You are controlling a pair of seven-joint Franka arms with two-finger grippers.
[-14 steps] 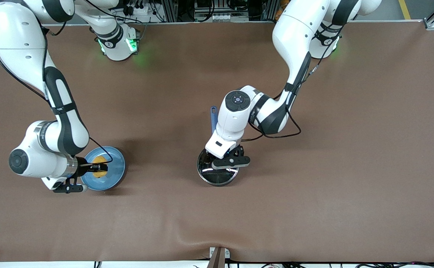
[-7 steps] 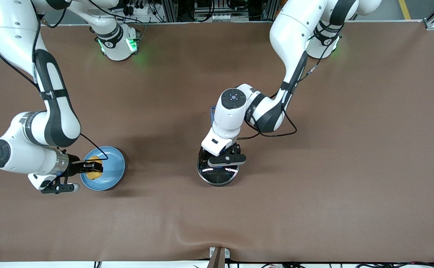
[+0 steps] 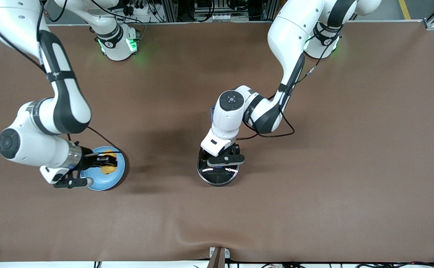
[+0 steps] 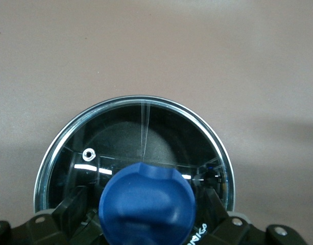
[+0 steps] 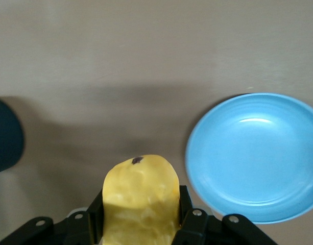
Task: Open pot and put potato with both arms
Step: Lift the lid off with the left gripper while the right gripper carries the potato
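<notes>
The potato (image 5: 141, 196) is held tight in the right end effector (image 3: 103, 161) over the plate (image 3: 99, 182), while the lidded pot (image 3: 217, 175) is straddled by the wide-open left end effector (image 3: 222, 155) near the middle of the bench (image 3: 313, 186).

Even overhead light; soft shadows on the brown table mat (image 3: 313, 186); glare streaks on the clear glass lid (image 3: 217, 175); blue knob (image 4: 148, 204) perhaps slightly blurred.
</notes>
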